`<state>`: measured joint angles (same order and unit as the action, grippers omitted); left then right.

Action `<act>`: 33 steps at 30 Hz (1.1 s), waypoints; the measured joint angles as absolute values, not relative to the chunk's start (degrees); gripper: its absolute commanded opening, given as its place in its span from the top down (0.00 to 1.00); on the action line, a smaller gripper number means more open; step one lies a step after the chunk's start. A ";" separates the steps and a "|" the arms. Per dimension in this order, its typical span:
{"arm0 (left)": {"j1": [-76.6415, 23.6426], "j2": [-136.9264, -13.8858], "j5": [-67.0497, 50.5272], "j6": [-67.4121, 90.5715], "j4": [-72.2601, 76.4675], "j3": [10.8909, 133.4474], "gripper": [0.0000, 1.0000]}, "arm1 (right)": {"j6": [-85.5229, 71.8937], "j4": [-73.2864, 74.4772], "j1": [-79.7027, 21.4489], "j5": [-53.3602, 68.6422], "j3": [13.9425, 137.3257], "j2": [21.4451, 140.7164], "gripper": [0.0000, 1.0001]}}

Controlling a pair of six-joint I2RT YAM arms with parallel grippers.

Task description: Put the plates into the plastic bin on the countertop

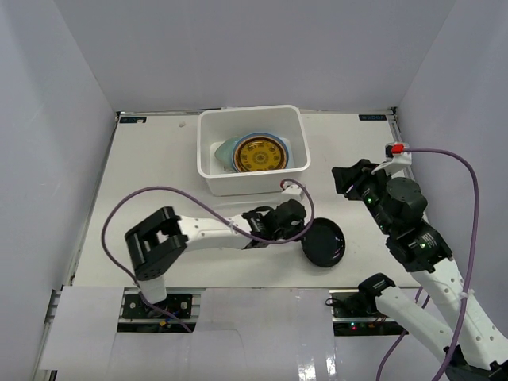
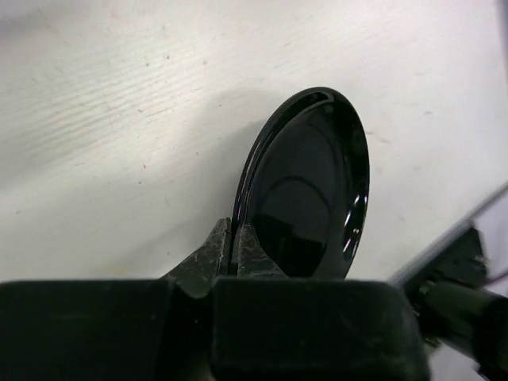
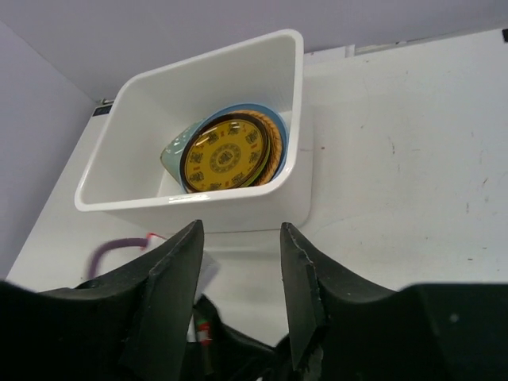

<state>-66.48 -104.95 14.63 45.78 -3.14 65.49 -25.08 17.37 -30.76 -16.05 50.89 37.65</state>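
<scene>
Top external shows one bin at twelve o'clock stacking several plates, left gripper pinching one black plate, right gripper fingers spread, empty.

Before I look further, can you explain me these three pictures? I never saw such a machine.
These are two robot arms on a white countertop. One picture looks down from above; the other two come from small cameras on each wrist. The left gripper has its fingers shut on the rim of a glossy black plate, tilted on edge. The right gripper is open and holds nothing; it faces the white plastic bin, where a gold-patterned plate lies on top of other plates.
</scene>
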 measured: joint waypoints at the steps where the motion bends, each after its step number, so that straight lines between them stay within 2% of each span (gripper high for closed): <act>1: -66.37 -101.62 14.63 45.36 -3.77 64.29 1.00 | -25.08 17.78 -30.76 -16.40 51.35 37.06 0.47; 5: -62.52 -86.43 12.29 44.51 -4.23 61.36 1.00 | -24.84 19.44 -30.76 -17.82 53.63 33.17 0.43; 8: -53.65 -76.05 8.80 44.29 -3.57 61.54 1.00 | -24.82 19.94 -30.76 -18.31 55.18 30.37 0.43; 11: -44.18 -71.48 8.05 43.03 -5.37 65.45 1.00 | -24.86 19.88 -30.76 -18.26 55.64 29.69 0.43; 14: -37.52 -73.41 7.18 40.56 -7.68 72.79 1.00 | -25.06 20.29 -30.76 -17.50 55.24 30.89 0.42; 19: -29.80 -83.42 6.02 35.79 -11.66 81.67 1.00 | -25.47 20.73 -30.76 -14.17 53.45 32.80 0.41; 26: -22.83 -99.77 3.36 33.74 -17.80 84.38 1.00 | -26.39 20.86 -30.76 -10.28 50.72 34.09 0.41; 30: -22.50 -104.27 2.37 33.10 -20.58 84.38 1.00 | -26.89 20.82 -30.76 -8.73 49.30 34.35 0.40; 33: -22.65 -104.62 1.93 32.73 -21.06 84.38 0.75 | -27.55 20.45 -30.76 -7.27 48.82 34.74 0.39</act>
<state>-22.65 -104.62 1.93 32.73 -21.06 84.38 -27.55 20.45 -30.76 -7.27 48.82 34.74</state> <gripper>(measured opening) 0.129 0.602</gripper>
